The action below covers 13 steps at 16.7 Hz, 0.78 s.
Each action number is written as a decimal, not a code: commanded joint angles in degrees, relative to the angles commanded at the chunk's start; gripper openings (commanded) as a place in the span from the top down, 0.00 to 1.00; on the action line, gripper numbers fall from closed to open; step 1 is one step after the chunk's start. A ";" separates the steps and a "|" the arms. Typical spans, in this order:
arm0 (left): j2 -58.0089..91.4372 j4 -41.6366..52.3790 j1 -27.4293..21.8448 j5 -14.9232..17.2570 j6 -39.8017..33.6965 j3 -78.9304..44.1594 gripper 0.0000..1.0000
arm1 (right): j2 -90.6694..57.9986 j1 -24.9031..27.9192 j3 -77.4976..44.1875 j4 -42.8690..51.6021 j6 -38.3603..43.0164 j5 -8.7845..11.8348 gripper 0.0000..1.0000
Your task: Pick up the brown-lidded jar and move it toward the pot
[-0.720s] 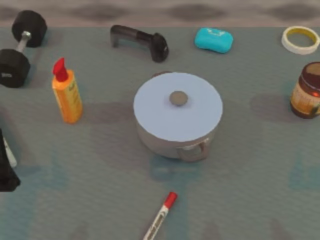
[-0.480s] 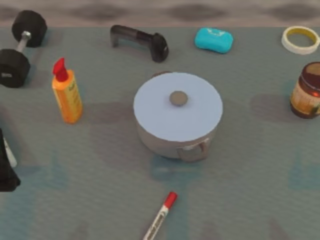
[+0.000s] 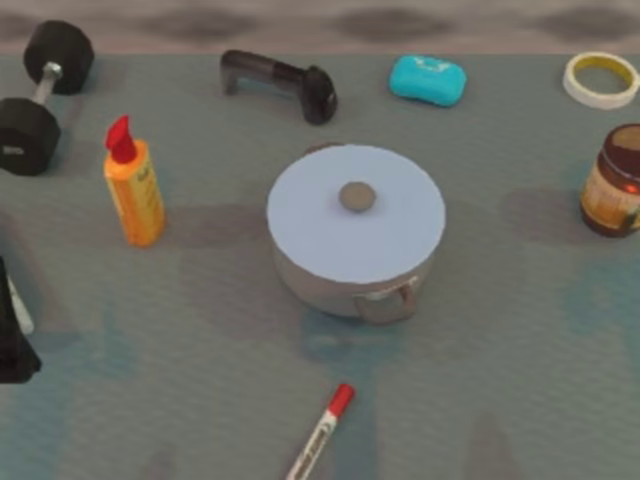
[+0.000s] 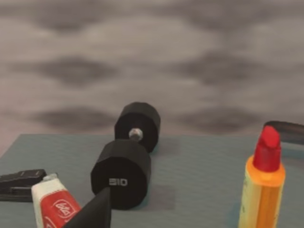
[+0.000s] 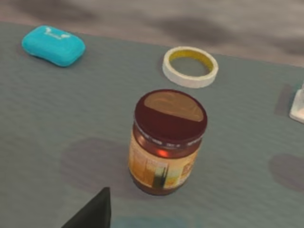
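The brown-lidded jar [image 5: 167,142], well right of the pot [image 3: 355,228], looks rigid, smooth, probably slippery; I'd grab its labelled body. Can't tell either gripper's opening.

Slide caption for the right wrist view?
Brown-lidded jar upright on the table, untouched; tape ring and blue soap beyond.

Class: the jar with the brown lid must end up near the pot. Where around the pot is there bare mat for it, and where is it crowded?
Bare mat lies between the pot and the brown-lidded jar, and between pot and squeeze bottle. Crowded behind: scanner, soap.
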State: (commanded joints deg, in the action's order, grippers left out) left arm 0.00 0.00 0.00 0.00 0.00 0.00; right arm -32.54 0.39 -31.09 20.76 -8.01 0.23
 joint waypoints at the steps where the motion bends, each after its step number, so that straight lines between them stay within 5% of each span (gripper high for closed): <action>1: 0.00 0.00 0.00 0.00 0.00 0.00 0.00 | -6.11 0.00 -5.65 3.45 -1.35 -0.03 0.00; 13: 0.00 0.00 0.00 0.00 0.00 0.00 0.00 | -82.71 0.08 -75.84 45.63 -18.04 -0.43 0.00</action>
State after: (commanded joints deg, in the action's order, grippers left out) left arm 0.00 0.00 0.00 0.00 0.00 0.00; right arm -115.25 0.47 -106.93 66.39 -26.05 -0.21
